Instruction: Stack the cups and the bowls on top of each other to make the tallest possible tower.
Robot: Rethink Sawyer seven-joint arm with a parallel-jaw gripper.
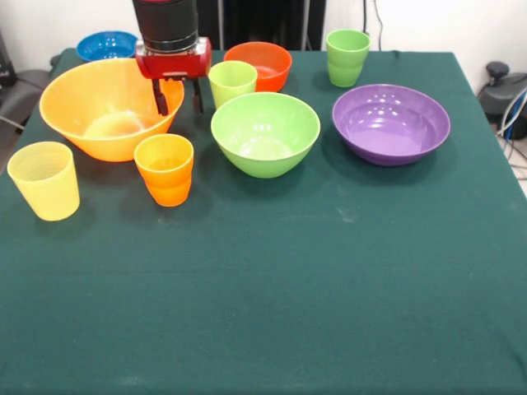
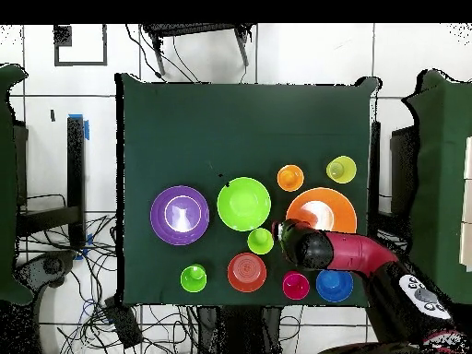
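1. gripper (image 1: 175, 97) hangs fully open and empty at the big orange bowl's (image 1: 99, 103) rim, probably to grasp it as tower base.
2. cups and other bowls stand unstacked beside that bowl.

no readable text, no labels, no numbers

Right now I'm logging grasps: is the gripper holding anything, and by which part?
Nothing is held. The gripper hangs open and empty by the rim of the big orange bowl.
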